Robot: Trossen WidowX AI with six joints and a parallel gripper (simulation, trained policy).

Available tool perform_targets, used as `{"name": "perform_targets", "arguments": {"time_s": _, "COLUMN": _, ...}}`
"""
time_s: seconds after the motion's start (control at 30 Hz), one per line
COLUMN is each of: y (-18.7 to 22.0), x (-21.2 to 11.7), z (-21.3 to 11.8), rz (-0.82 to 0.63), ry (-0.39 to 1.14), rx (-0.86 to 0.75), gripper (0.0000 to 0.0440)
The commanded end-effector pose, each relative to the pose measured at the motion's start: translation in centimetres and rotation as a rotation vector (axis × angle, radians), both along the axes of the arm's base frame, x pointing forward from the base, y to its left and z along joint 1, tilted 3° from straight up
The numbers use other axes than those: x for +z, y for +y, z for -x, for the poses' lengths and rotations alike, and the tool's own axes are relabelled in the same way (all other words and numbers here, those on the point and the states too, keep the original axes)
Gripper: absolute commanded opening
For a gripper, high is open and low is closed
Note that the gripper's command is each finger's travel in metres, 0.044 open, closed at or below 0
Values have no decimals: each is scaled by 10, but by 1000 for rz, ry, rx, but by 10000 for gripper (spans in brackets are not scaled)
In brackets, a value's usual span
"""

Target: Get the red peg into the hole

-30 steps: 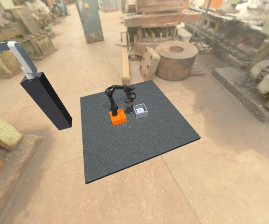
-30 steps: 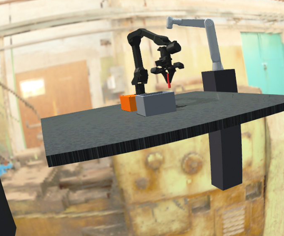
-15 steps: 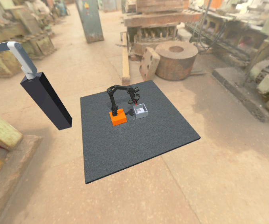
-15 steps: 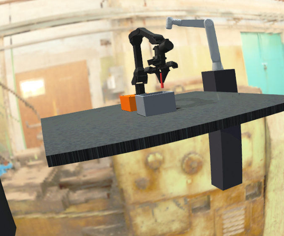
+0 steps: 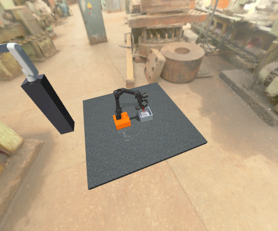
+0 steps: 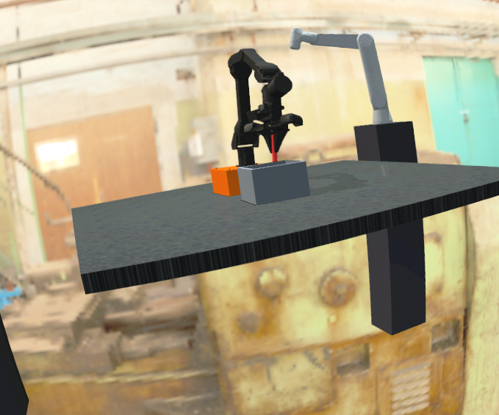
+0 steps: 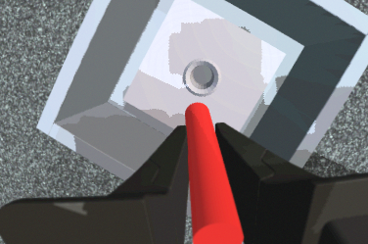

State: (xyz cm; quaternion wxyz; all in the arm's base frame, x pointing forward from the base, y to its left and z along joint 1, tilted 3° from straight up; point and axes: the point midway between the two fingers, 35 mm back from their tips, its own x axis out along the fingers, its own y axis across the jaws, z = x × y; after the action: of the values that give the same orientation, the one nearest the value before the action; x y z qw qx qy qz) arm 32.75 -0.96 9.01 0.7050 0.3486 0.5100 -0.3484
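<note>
Above the open box (image 5: 146, 119) (image 6: 277, 184) (image 7: 87, 43), unlabelled jaws (image 5: 143, 106) (image 6: 273, 149) grip the red peg (image 5: 143, 108) (image 6: 273, 148) (image 7: 211, 178).

Peg (image 5: 143, 109) (image 6: 273, 148) (image 7: 210, 169): one, red, slender, round; near upright, gripped in the hand (image 6: 273, 145) (image 7: 202, 129), outside the hole. Box (image 5: 145, 118) (image 6: 281, 183) (image 7: 78, 46): one, grey, open-topped, on the bench (image 5: 139, 151) (image 6: 166, 230). Plate (image 5: 145, 114) (image 7: 240, 66): pale, at box bottom, single round hole (image 7: 201, 77).

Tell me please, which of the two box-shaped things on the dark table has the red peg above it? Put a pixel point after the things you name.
The gray box (image 5: 146, 118) (image 6: 281, 184) (image 7: 83, 48): it is open at the top, while the orange block (image 5: 123, 124) (image 6: 225, 181) carries the black arm's foot.
</note>
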Motion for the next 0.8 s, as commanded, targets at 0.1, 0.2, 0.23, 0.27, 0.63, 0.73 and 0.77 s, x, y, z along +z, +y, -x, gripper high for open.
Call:
{"name": "perform_targets", "arguments": {"time_s": 0.1, "y": -8, "x": -12, "z": -8, "rz": -20, "ry": 15, "rx": -8, "gripper": 10}}
{"name": "perform_targets", "arguments": {"time_s": 0.2, "y": -10, "x": -21, "z": -10, "rz": -25, "ry": 31, "rx": -9, "gripper": 9}}
{"name": "perform_targets", "arguments": {"time_s": 0.23, "y": -11, "x": -25, "z": -11, "rz": -26, "ry": 38, "rx": -8, "gripper": 11}}
{"name": "perform_targets", "arguments": {"time_s": 0.27, "y": -12, "x": -28, "z": -11, "rz": -26, "ry": 45, "rx": -7, "gripper": 17}}
{"name": "perform_targets", "arguments": {"time_s": 0.63, "y": -24, "x": -46, "z": -25, "rz": -11, "ry": 86, "rx": 27, "gripper": 209}}
{"name": "perform_targets", "arguments": {"time_s": 0.73, "y": -28, "x": -45, "z": -34, "rz": -3, "ry": 83, "rx": 37, "gripper": 267}}
{"name": "perform_targets", "arguments": {"time_s": 0.77, "y": -29, "x": -45, "z": -37, "rz": -1, "ry": 83, "rx": 40, "gripper": 285}}
